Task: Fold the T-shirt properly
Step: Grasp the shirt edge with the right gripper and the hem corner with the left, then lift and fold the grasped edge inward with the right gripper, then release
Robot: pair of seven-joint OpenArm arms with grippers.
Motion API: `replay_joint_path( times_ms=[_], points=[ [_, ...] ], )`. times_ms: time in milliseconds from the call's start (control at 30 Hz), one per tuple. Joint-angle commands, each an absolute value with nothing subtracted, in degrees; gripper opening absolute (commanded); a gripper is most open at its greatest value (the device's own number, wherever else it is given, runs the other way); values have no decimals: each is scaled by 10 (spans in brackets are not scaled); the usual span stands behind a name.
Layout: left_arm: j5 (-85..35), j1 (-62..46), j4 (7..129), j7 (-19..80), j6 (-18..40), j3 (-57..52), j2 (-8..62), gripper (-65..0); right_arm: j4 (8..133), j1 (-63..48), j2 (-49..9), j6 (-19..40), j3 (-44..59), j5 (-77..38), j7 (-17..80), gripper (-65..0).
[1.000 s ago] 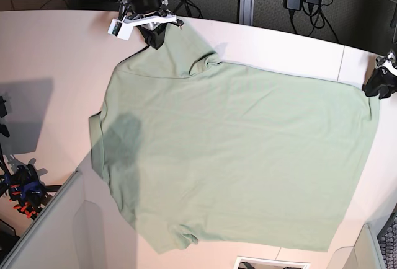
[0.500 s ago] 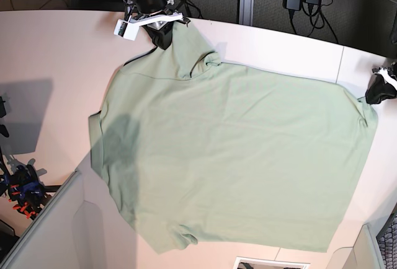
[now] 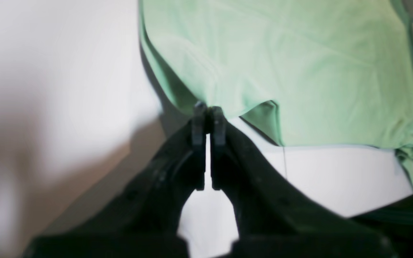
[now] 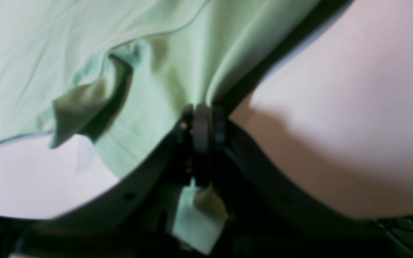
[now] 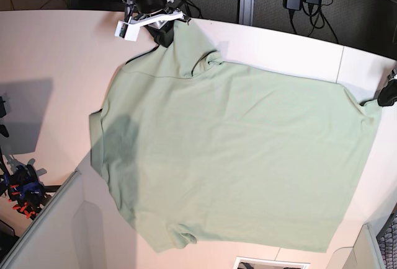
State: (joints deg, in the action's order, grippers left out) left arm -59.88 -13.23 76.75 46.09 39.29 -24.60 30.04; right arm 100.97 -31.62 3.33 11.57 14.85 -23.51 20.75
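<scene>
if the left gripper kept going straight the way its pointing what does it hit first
The T-shirt itself. The left gripper is shut on the shirt's edge and points across the cloth, so going on would likely push into bunched fabric, with the table under it. Depth is unclear.

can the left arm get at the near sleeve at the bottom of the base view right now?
Probably not. The left tool is shut on the T-shirt hem corner at the table's right edge; the near sleeve lies at the far end of the cloth.

No text, label, brand, number or sign can be read in any of the three views.
</scene>
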Motion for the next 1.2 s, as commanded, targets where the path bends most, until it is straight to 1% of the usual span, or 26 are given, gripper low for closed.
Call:
replay_joint_path(
  times_ms=[0, 167, 300, 433, 567, 833, 1067, 1167],
  points=[
    [-627, -135, 777, 463, 400, -251, 318, -650, 1028, -324, 32, 118, 155, -234, 214, -650],
    [-689, -156, 778, 497, 400, -271, 325, -650, 1064, -358, 25, 119, 176, -259, 217, -650],
    [-699, -166, 788, 501, 400, -291, 326, -650, 1090, -380, 11, 135, 191, -280, 217, -650],
    [-721, -183, 828, 507, 400, -293, 325, -650, 1112, -378, 3, 140, 203, -298, 217, -650],
    [-701, -181, 864, 496, 400, -293, 325, -650, 1132, -373, 3, 140, 206, -307, 212, -650],
    [-614, -138, 867, 434, 400, -293, 323, -650, 1133, -287, -6, 140, 206, -309, 213, -650],
    [-563, -75, 865, 387, 400, -288, 312, -650, 1103, -183, -23, 142, 206, -256, 208, -650],
    [-522, -43, 850, 363, 400, -265, 298, -650, 1075, -136, -36, 142, 206, -238, 203, -650]
  ],
)
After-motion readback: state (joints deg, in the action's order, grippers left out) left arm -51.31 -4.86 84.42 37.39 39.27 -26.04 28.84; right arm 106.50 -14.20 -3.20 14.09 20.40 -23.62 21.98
